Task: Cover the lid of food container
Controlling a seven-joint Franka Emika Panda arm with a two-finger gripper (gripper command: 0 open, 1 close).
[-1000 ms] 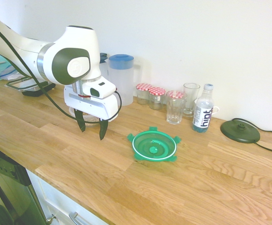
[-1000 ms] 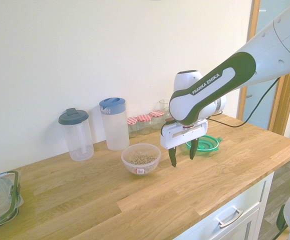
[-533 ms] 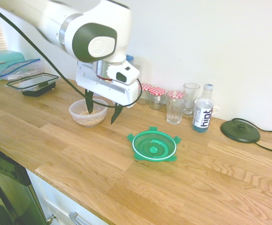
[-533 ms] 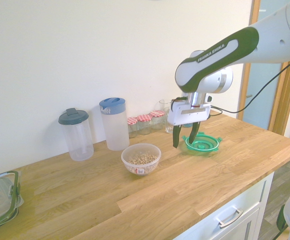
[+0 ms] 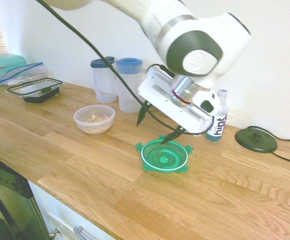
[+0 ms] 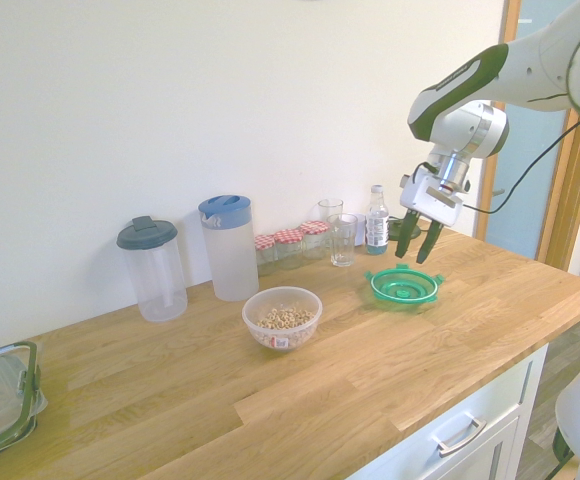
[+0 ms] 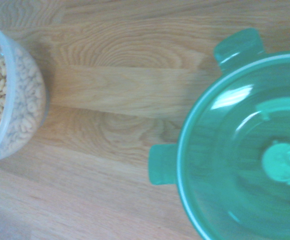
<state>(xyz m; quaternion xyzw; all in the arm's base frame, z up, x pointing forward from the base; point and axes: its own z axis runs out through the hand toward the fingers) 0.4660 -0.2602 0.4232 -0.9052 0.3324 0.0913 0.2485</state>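
The green round lid (image 5: 164,156) lies flat on the wooden counter, its clip tabs sticking out; it also shows in the second exterior view (image 6: 404,285) and fills the right of the wrist view (image 7: 245,150). The food container (image 5: 94,119), a small clear bowl of beige grains, stands uncovered to the lid's left, a hand's width or more away (image 6: 283,317) (image 7: 7,115). My gripper (image 5: 157,126) hangs tilted well above the lid's far edge (image 6: 412,252), open, with nothing between its fingers and not touching the lid.
Two tall clear jugs (image 5: 104,79) (image 5: 130,82) stand behind the bowl. Jars (image 6: 288,245), a glass (image 6: 343,240) and a water bottle (image 6: 376,220) line the wall. A black disc with a cord (image 5: 256,140) lies right; a rectangular container (image 5: 35,90) far left.
The arm has swung from beside the bowl across the counter to above the lid, tilting as it went. The gripper stayed open; bowl and lid have not moved.
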